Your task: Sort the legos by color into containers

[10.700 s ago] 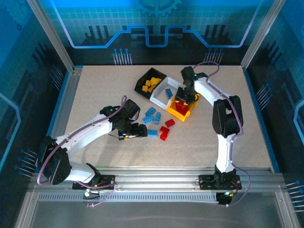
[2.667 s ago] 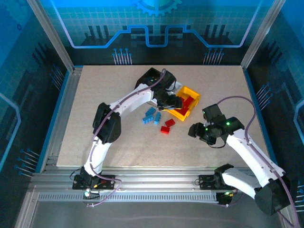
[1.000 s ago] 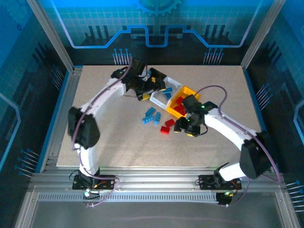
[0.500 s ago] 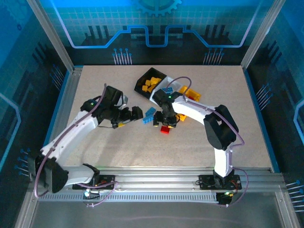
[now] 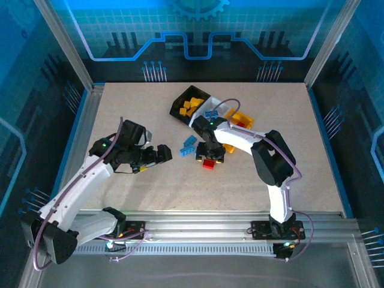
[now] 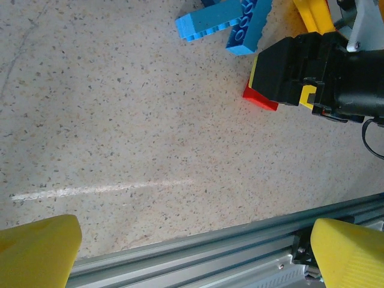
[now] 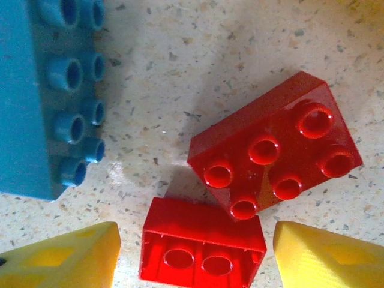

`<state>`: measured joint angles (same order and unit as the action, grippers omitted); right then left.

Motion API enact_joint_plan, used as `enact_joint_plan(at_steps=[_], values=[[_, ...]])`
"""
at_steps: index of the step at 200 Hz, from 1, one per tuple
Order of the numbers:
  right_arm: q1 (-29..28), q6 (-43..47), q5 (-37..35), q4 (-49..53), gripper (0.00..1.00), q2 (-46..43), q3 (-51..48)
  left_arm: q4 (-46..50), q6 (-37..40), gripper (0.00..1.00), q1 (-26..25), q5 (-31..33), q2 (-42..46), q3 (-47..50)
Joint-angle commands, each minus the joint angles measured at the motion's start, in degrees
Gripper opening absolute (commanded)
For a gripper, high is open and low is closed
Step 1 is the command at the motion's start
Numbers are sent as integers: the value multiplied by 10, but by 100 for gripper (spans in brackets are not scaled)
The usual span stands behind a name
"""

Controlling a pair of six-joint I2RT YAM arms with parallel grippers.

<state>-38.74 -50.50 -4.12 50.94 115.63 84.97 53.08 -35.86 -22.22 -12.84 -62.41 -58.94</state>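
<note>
Between the yellow fingertips (image 7: 60, 258) of the right pincer (image 7: 195, 255), which stand wide apart, lies a small red plastic brick tipped over so its hollows show (image 7: 204, 240). Nothing is gripped yet. A second red brick with its studs up (image 7: 276, 153) sits just beside its upper edge, and a long light-blue studded brick (image 7: 42, 90) lies off to one side.

To do this pick well, I judge the pincer should drop straight and close squarely on the tipped brick's short ends. The neighbour is close enough that a skewed approach could drag both, and the smooth plastic may slip if it is pinched on a corner.

In the row of bins, the black plastic bin (image 5: 175, 109) holds yellow-orange bricks (image 5: 192, 107) and the white plastic bin (image 5: 197, 122) holds blue ones. So red most likely belongs in the yellow-orange plastic bin (image 5: 245, 117), a short carry away.

Off to the left, the left pincer (image 5: 163, 153) is wide open and empty over bare table, clear of the right arm's path.

The speckled beige table (image 5: 120, 114) looks flat, hard and fairly smooth, so bricks may skid when nudged. Aluminium rails (image 5: 198, 231) edge it, and blue-lit panels with a circuit pattern (image 5: 198, 36) wall it in.
</note>
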Motion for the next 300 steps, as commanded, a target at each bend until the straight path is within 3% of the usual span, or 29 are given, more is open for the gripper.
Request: enact_joint_plan(at_steps=[1,36,94,120,171,216,257,300], values=[[-9,-16,-10,9,70,14,7,21,6,99,6,6,15,6],[-9,-16,-4,-1,68,32,8,19,5,99,9,2,13,11],[-9,-3,-9,2,55,24,7,10,2,99,11,-3,12,21],[-9,3,-16,9,47,2,4,0,-2,99,11,-10,12,27],[-2,13,-22,44,47,-90,26,-19,14,99,12,-21,-15,26],[81,63,-19,72,47,-106,92,-28,43,99,9,-25,-96,-11],[164,96,3,66,47,-60,141,-18,74,99,-3,-9,-183,-63],[209,123,21,64,50,6,187,-21,78,98,-11,-4,-267,-118]])
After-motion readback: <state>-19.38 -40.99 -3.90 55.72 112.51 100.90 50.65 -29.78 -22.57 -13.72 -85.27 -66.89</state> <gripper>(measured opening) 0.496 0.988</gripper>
